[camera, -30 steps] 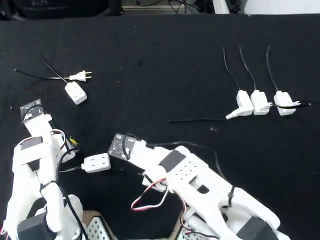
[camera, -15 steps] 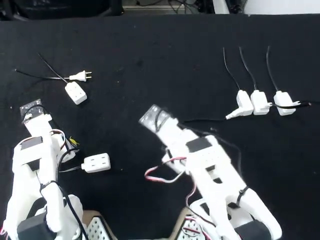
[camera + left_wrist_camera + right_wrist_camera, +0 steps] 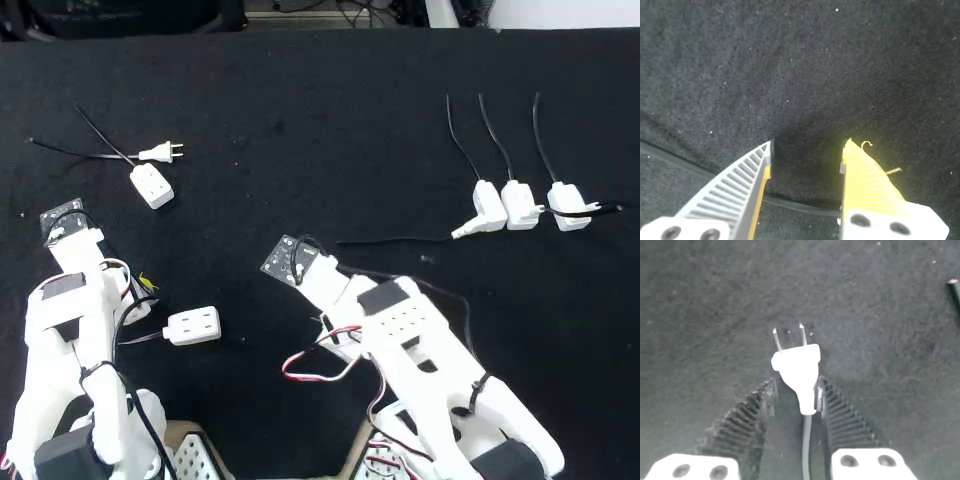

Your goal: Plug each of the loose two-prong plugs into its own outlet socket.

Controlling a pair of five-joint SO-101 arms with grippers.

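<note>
Right-arm motion is the whole change. From beside the outlet socket (image 3: 192, 325) near the left arm it swept out toward the middle of the desk (image 3: 300, 110), then drew back a little. It now hangs over bare black cloth between that socket and the three sockets (image 3: 520, 205) at the far right.

Its right hand (image 3: 796, 384) is part open around a white two-prong plug (image 3: 796, 364) at the narrow tail. The prongs point away from the wrist and the cord trails back between the fingers (image 3: 845, 415). One finger touches the plug and the other stands well clear of it, so the plug is not held. The loose plug suggests the near socket was not mated and a fresh line-up is needed.

The left arm has not stirred. Its left hand (image 3: 807, 146) is spread over cloth, with a black cord (image 3: 800, 204) crossing beneath. Another loose plug (image 3: 162, 153) lies by a small socket (image 3: 152, 186), unjoined.
</note>
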